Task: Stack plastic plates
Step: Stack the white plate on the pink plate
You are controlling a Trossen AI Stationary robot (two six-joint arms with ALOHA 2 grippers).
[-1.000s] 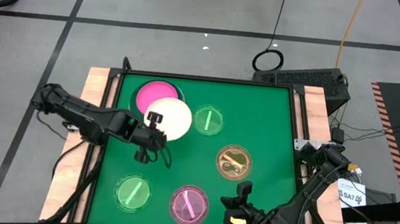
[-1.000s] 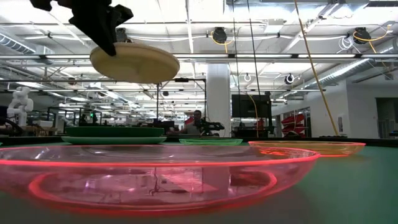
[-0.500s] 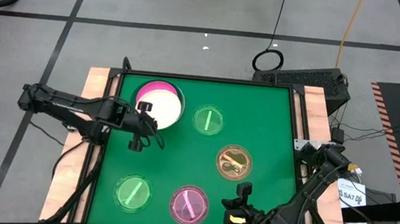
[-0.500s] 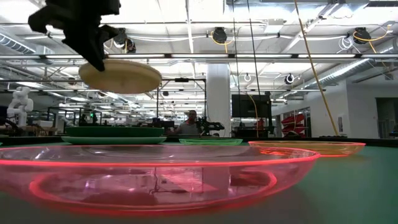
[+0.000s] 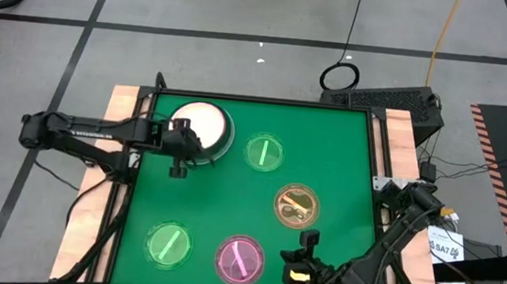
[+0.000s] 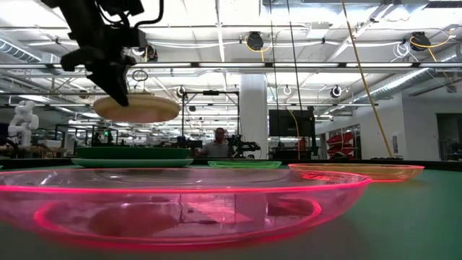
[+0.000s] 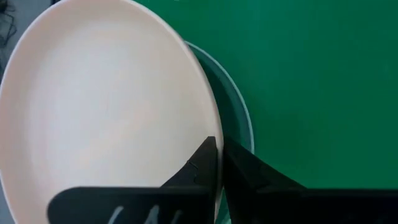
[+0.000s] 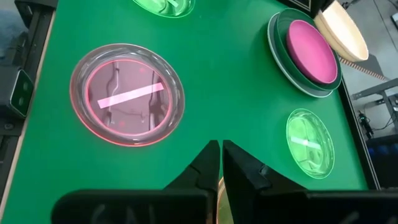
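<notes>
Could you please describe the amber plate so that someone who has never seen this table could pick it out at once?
On the green table, look to the right-hand half, nearest the right edge. The amber plate lies there, between a small green plate farther back and a pink plate at the front. It is the only see-through plate tinted golden brown.

No text, label or number here can be read except "SA7" on the white sheet at the right of the table.
</notes>
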